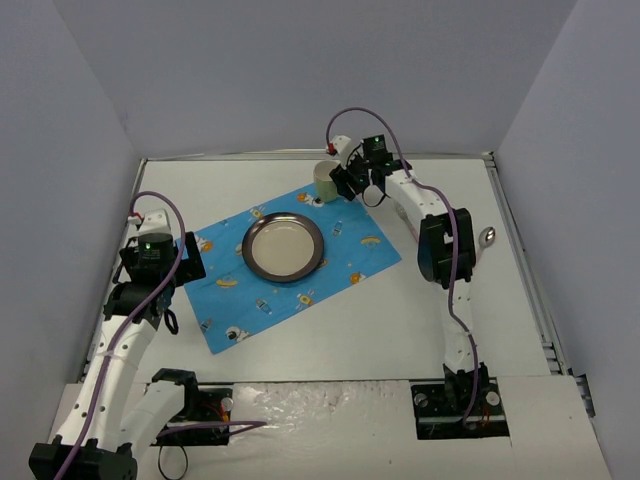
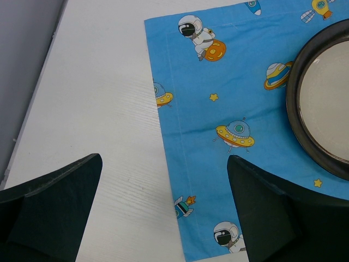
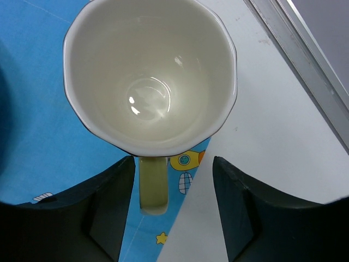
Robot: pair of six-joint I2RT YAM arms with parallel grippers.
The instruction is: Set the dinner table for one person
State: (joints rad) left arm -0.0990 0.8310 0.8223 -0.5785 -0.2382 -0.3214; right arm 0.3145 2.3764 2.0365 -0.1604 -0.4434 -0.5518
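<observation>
The white dinner table (image 1: 330,340) carries a blue space-print placemat (image 1: 290,265) with a dark-rimmed plate (image 1: 283,247) on it. A pale cream mug (image 1: 325,180) stands upright on the placemat's far corner. In the right wrist view the mug (image 3: 150,76) is empty and its handle (image 3: 153,185) lies between my open right gripper's (image 3: 173,213) jaws, nearer the left finger. My right gripper (image 1: 348,184) is just right of the mug. My left gripper (image 1: 185,265) is open and empty above the placemat's left edge (image 2: 169,136), with the plate (image 2: 322,103) to its right.
A metal spoon (image 1: 487,237) lies on the table right of the right arm. Lavender panels wall the table on three sides. A metal rail (image 3: 305,65) runs along the table edge close behind the mug.
</observation>
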